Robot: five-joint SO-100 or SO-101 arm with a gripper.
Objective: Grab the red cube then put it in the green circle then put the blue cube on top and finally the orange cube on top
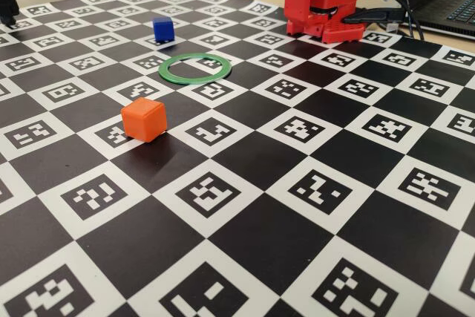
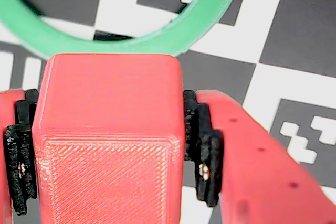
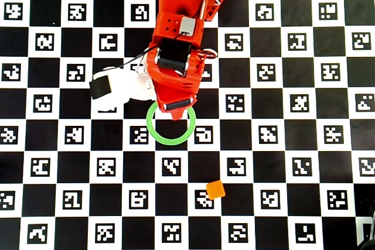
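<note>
Overhead view: we see the arm point(image 3: 179, 45) reaching over the checkered surface point(image 3: 304, 144) to the green circle point(image 3: 153, 134), the orange cube point(image 3: 215, 189) well apart. Wrist view: jaws clamp the red cube point(image 2: 107, 140) above the circle's rim. Fixed view: the blue cube point(image 1: 163, 29) sits behind the circle.

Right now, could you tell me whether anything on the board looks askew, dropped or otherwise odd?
Nothing stands out. The red cube sits squarely between the gripper pads, above the green circle, whose centre is empty. The blue cube and orange cube rest flat on the checkered mat, apart from the ring.
</note>
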